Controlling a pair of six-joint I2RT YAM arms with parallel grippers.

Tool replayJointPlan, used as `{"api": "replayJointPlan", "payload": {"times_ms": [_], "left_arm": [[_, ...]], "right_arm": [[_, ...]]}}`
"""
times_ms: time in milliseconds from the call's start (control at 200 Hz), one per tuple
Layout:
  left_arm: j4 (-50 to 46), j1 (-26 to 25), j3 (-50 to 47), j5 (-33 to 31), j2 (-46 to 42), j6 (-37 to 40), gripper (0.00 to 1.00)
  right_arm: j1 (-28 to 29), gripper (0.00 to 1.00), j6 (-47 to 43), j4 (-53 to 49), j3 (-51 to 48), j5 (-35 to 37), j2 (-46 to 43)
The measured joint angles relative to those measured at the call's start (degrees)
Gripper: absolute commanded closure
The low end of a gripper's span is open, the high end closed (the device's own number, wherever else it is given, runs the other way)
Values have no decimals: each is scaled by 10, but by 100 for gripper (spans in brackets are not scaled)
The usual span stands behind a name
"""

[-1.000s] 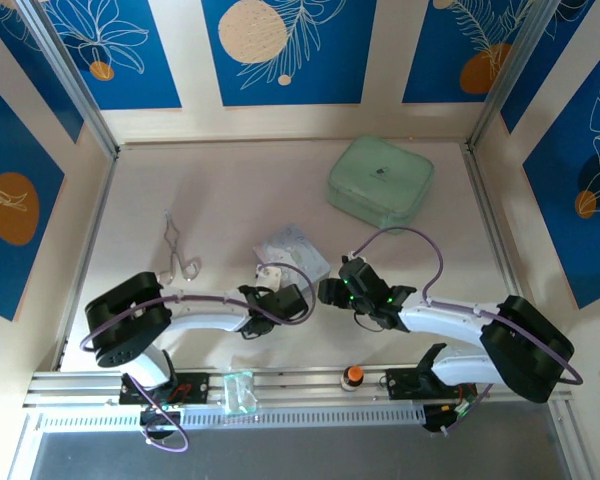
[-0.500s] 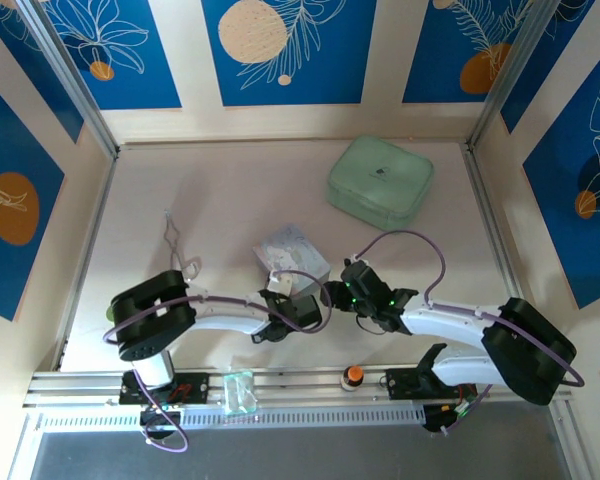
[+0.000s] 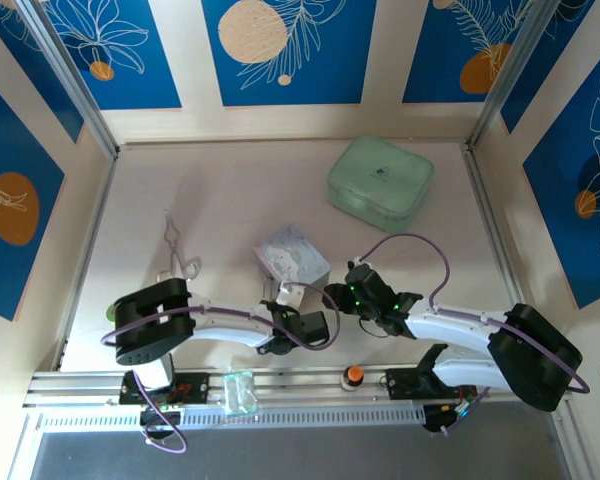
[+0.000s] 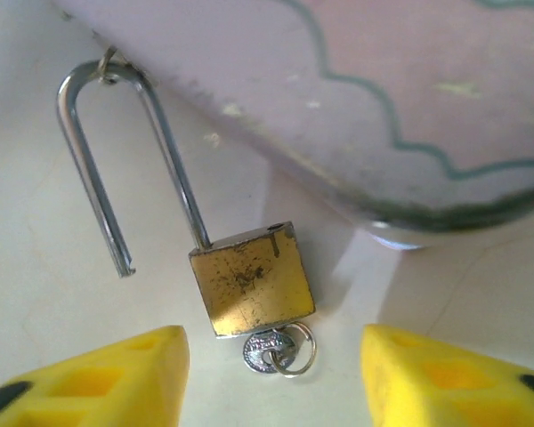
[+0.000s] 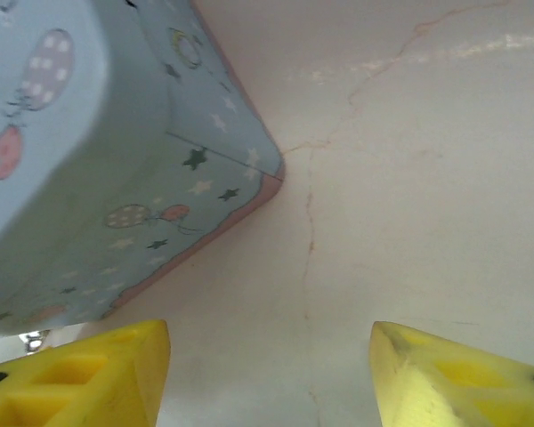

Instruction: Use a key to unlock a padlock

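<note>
The padlock (image 4: pixel 252 280) is lying on the table (image 4: pixel 36 302) beside the edge of the cartoon box (image 4: pixel 383 89), shackle (image 4: pixel 92 178) swung open, key (image 4: pixel 269 349) sitting in its base. The left pincer (image 4: pixel 269 360), just behind it, and the right pincer (image 5: pixel 267 365), over bare table, are gaping, gripping nothing.

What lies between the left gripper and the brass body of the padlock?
The key with its small ring, at the lower edge of the padlock; the table beside it is bare. The left wrist view shows this.
</note>
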Motion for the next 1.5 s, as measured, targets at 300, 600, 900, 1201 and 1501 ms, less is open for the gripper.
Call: {"api": "replayJointPlan", "payload": {"times_ms": [300, 600, 900, 1201, 1501], "left_arm": [[49, 31, -54, 38, -212, 23, 28], [117, 249, -111, 170, -346, 94, 28], [151, 324, -116, 236, -340, 116, 31], [158, 328, -154, 255, -344, 109, 22], [183, 328, -198, 278, -356, 97, 24]], "right_arm": [[54, 35, -30, 13, -8, -2, -95], [211, 38, -42, 13, 57, 56, -17], [265, 46, -37, 11, 237, 123, 187], [212, 46, 21, -26, 266, 145, 265], [116, 46, 23, -16, 200, 104, 240]]}}
